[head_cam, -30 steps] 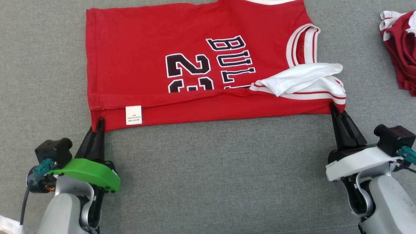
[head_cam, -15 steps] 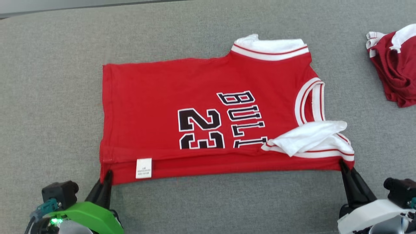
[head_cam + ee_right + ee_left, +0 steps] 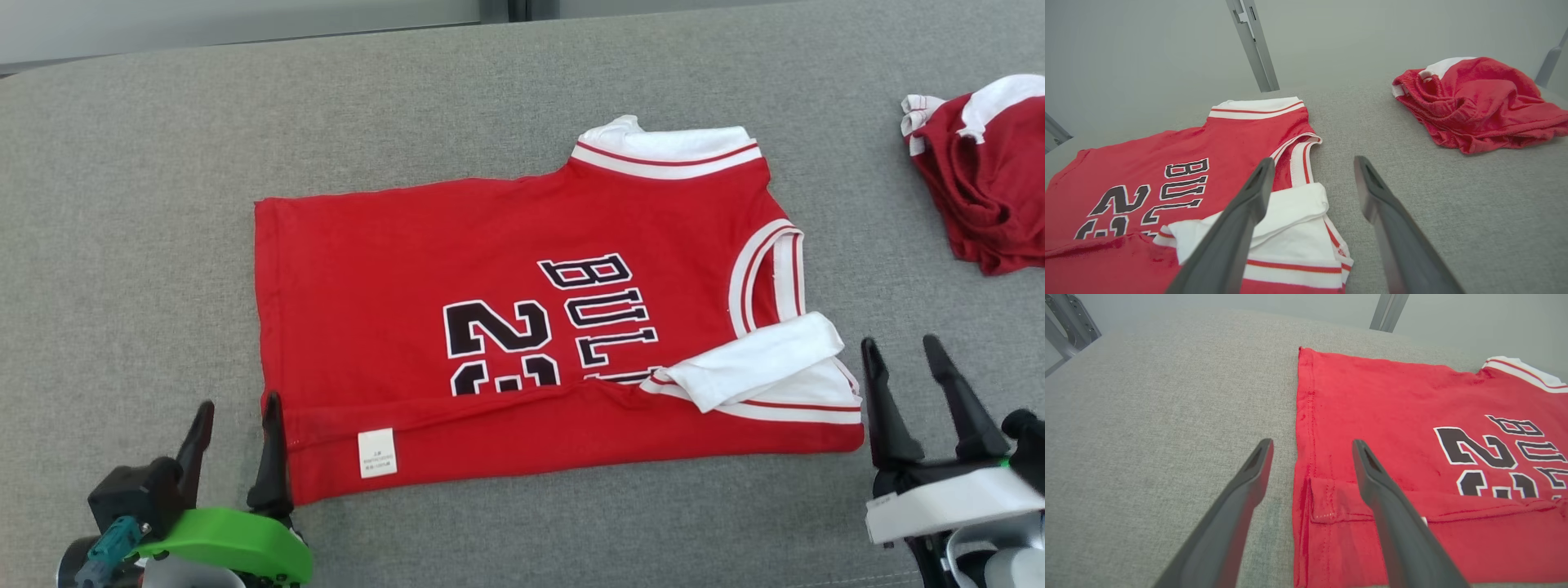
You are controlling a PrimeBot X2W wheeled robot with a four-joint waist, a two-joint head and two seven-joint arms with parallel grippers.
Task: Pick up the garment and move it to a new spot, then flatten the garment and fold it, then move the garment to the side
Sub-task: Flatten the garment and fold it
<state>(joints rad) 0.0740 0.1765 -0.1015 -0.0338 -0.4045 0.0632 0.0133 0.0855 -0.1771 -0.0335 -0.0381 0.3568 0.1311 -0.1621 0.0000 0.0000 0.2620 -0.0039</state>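
Red jersey (image 3: 392, 261), near edge folded over, flat on grey pad (image 3: 147, 212).
Left gripper (image 3: 239, 402) and right gripper (image 3: 899, 341): both spread wide, empty, at its near corners.

You had a grey fabric surface (image 3: 122, 204) carrying a red jersey (image 3: 392, 269) spread at its middle, near edge folded over, and a crumpled red garment (image 3: 988, 204) far right.
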